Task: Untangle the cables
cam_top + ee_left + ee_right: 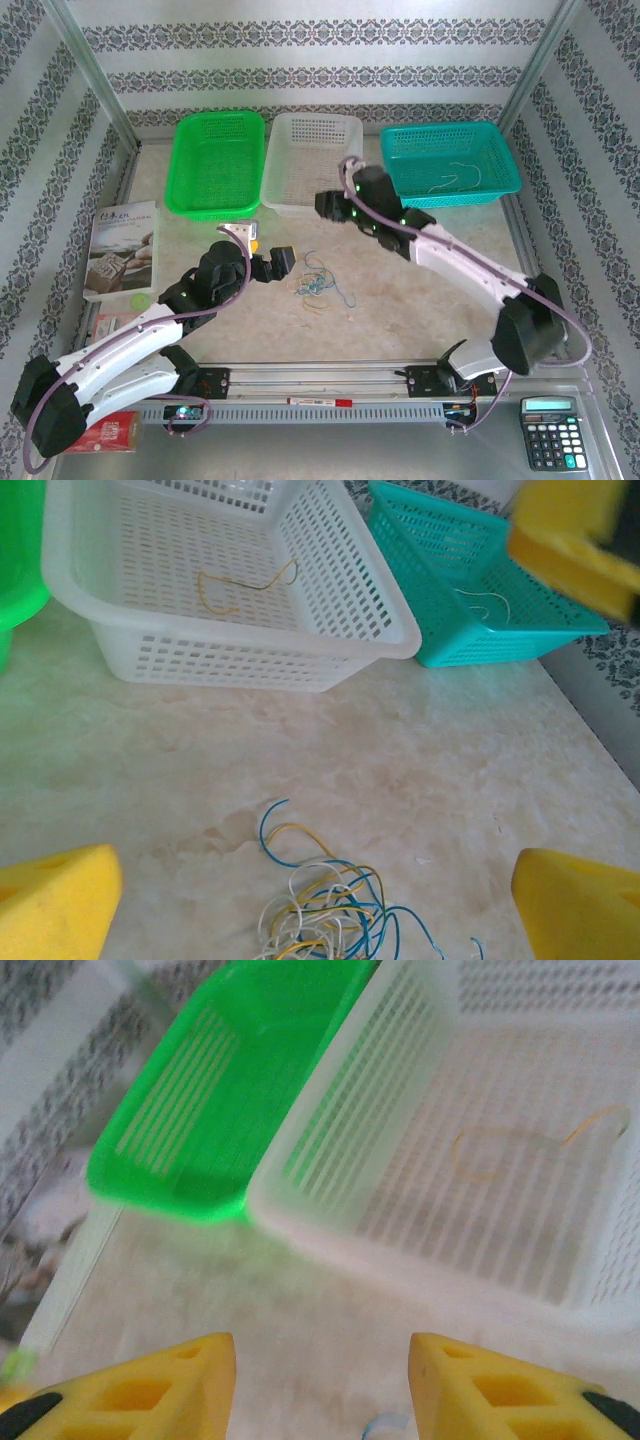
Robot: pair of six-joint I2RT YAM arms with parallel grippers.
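thin cables (325, 905) tangled on the bench (450, 780) in front of the white basket (250, 660), left fingers (60, 900) spread and empty, right fingers (150, 1390) parted, empty, near its front wall

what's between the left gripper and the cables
Nothing, just a short stretch of bare table between the left gripper and the cables. The top view shows it.

Nothing here reads clearly. The booklet (122, 250) at the left of the tabletop (400, 300) has a dark printed title along its top, but the characters are too small to make out. The calculator (551, 432) at the near right has key markings and a display that can't be read. The print on the red packet (108, 432) is blurred.
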